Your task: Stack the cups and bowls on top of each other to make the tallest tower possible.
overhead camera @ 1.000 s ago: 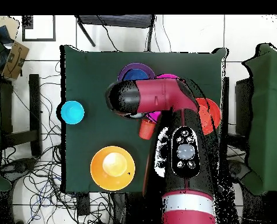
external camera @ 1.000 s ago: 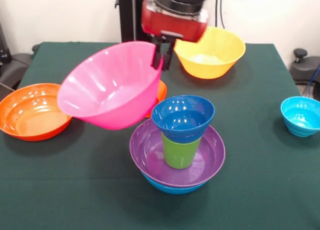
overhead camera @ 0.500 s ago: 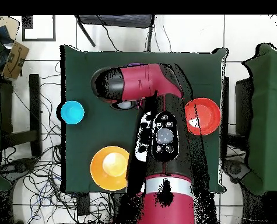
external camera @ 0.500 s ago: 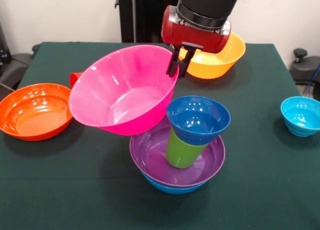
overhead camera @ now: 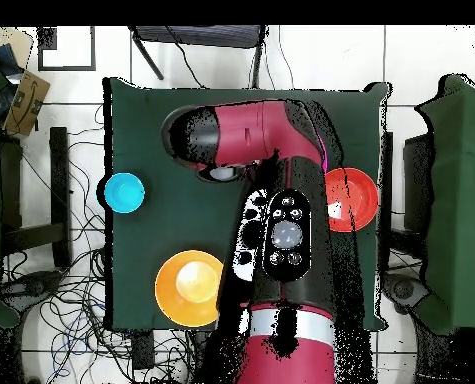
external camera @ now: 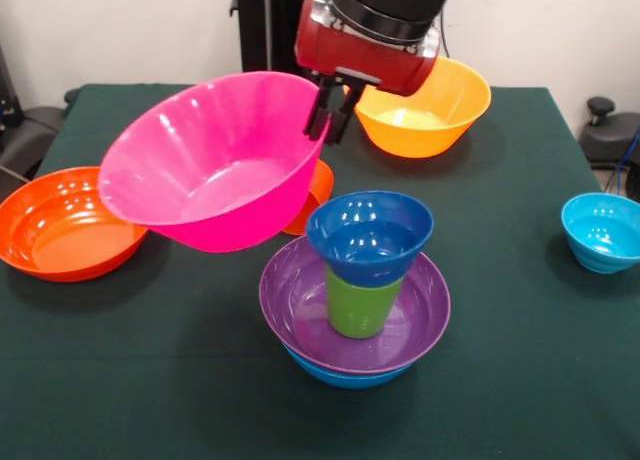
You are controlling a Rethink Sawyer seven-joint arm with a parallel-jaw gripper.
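Observation:
My gripper is shut on the right rim of the big pink bowl. The bowl hangs tilted in the air, up and to the left of the tower. The tower is a blue bowl at the bottom, a purple bowl in it, an upright green cup on that, and a small dark blue bowl on top. An orange cup peeks out behind the pink bowl. In the overhead view the arm hides the tower and the gripper.
A large orange bowl sits at the table's left side in the front view. A yellow bowl stands behind the gripper. A small cyan bowl is at the right edge.
The gripper swung right with the pink bowl, tipping the green cup and dark blue bowl sideways, then came back left and slightly up. The cup and small bowl stand straight again.

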